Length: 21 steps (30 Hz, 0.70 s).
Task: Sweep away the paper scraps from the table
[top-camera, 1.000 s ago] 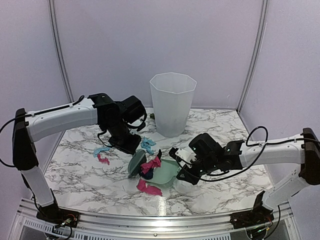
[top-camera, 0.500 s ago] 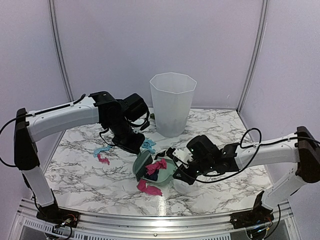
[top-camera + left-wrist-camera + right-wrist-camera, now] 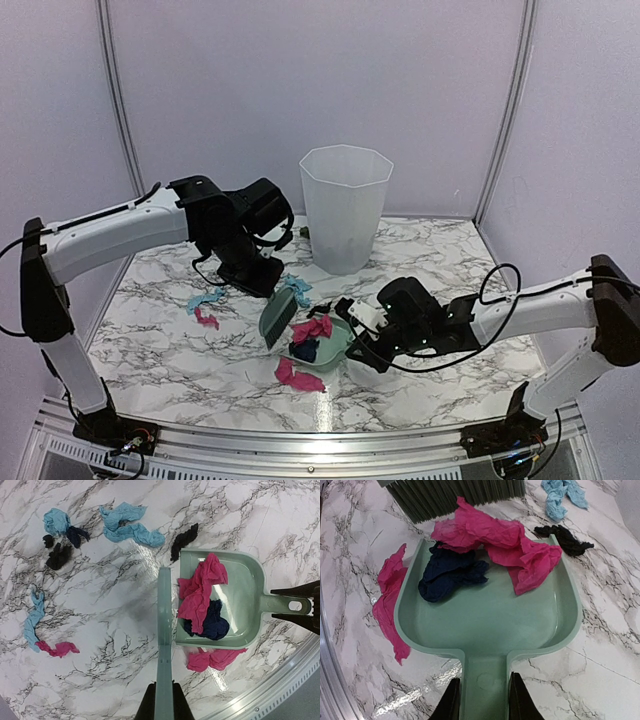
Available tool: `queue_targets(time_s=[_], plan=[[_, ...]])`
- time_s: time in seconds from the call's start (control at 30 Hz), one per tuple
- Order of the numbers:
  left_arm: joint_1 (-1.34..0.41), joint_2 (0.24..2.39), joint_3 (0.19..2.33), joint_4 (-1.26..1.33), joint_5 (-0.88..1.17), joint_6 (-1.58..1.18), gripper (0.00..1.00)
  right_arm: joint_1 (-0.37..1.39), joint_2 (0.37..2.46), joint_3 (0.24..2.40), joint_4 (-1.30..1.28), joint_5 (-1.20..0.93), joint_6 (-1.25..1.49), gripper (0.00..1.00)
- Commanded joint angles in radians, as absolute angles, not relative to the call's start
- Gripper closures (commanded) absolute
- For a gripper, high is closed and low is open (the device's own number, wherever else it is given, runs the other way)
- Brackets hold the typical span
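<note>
Two claws are both occupied: the right claw (image 3: 484, 700) is clamped on the handle of the dustpan (image 3: 510, 615), and the left claw (image 3: 164, 702) pinches the handle of the brush (image 3: 164, 625), whose bristles stand just off the dustpan's open lip. Of the paper scraps (image 3: 200, 587), a pink one and a navy one lie inside the dustpan. I judge the job under half done. Another pink scrap (image 3: 215, 659) lies just beside the dustpan's side wall and a black scrap (image 3: 184, 539) at its opposite corner. Blue bits (image 3: 127, 522) with black and pink ones are scattered beyond the brush on the desk (image 3: 440, 250). The front rail (image 3: 300, 440) runs near the dustpan's handle side. The bin (image 3: 345, 205) stands behind the dustpan, and open desk lies past the brush.
</note>
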<state>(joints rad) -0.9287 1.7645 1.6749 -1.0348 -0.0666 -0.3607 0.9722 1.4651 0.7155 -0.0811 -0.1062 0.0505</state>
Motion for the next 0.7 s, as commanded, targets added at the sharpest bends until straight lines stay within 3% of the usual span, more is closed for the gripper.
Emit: queue_targets(time_s=[0.0,0.67], plan=[[-0.931,1.679,1.685,-1.068,-0.149,-0.370,1.00,0.969,1.428,0.702,-0.018,-0.097,0.029,1.00],[-0.930,1.474,1.623,-1.083,-0.407,-0.443,1.00,0.969,1.338,0.671,0.103,-0.100,0.027,1.00]])
